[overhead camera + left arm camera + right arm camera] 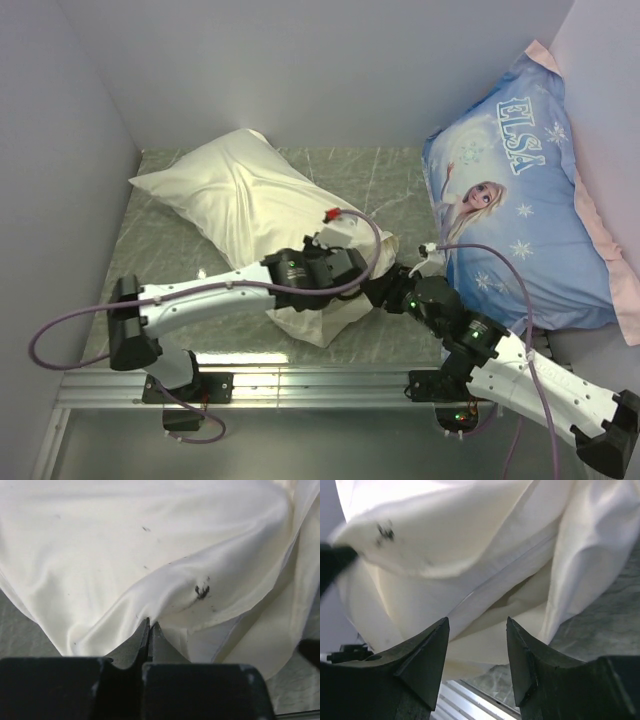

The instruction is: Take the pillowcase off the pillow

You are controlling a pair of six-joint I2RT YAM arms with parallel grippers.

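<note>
Grey-green marbled table [180, 260] sits between plain grey walls. Cream, satiny and creased, the pillowcase [245, 195] lies plump on it, left of the ELSA pillow [510, 210], with its near corner rumpled. The left gripper [149, 627], farther from the ELSA pillow, is pressed together on a pillowcase fold. The right gripper [477, 622], nearer it, stands spread, holding nothing. Only the wrist views show the pillow [207, 647] as a whiter seamed edge, and small dark marks [202, 591].
</note>
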